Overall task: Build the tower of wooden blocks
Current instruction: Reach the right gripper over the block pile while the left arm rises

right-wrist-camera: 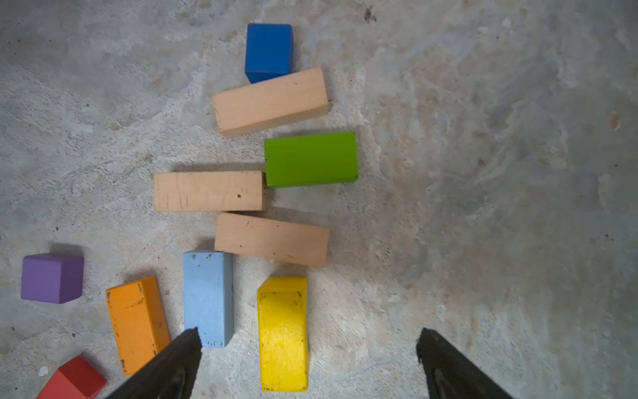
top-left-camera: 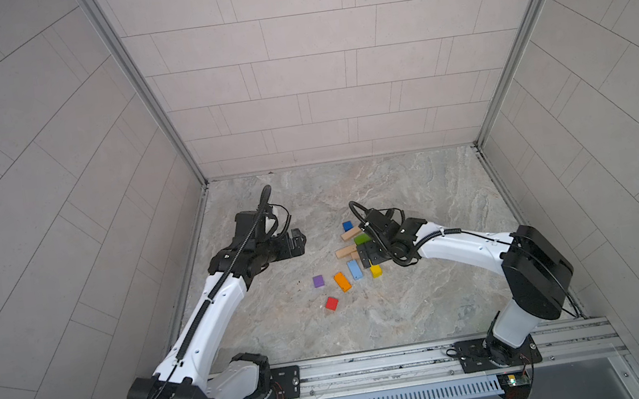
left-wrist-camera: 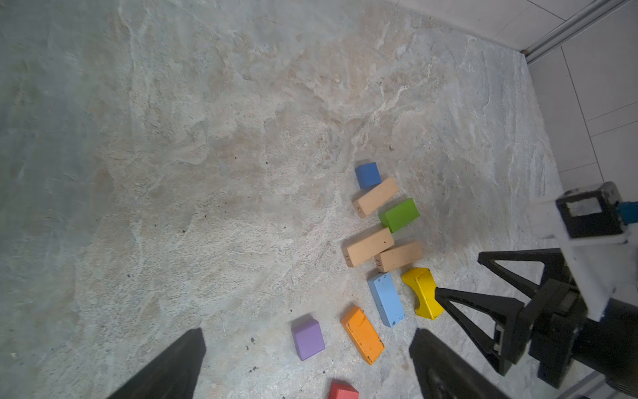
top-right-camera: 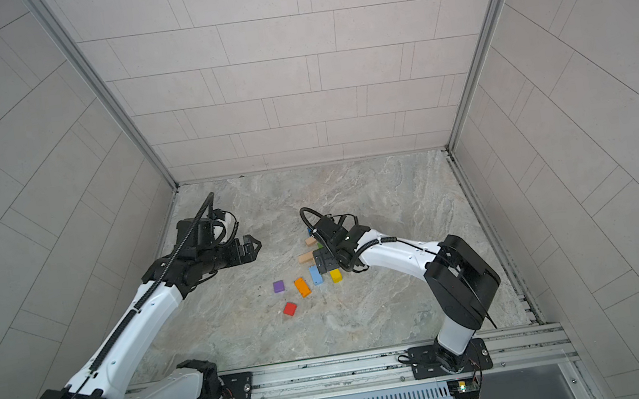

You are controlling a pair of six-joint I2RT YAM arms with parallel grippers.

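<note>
The wooden blocks lie loose and flat on the marble table [top-left-camera: 427,299], none stacked. Dark-blue cube [right-wrist-camera: 269,51], three tan bars [right-wrist-camera: 271,102] and green bar [right-wrist-camera: 310,159] sit at the far side. Light-blue bar [right-wrist-camera: 207,297], orange bar [right-wrist-camera: 136,323], yellow bar [right-wrist-camera: 283,331], purple cube [right-wrist-camera: 51,278] and red cube [top-left-camera: 332,303] lie nearer. My right gripper [right-wrist-camera: 309,331] is open over the yellow bar, holding nothing. My left gripper [left-wrist-camera: 309,333] hangs open and empty to the left of the blocks [top-left-camera: 300,241].
Tiled walls close in the table at the back and both sides, with metal corner posts [top-left-camera: 139,86]. A metal rail [top-left-camera: 373,365] carrying both arm bases runs along the front edge. Bare marble lies to the left of and in front of the blocks.
</note>
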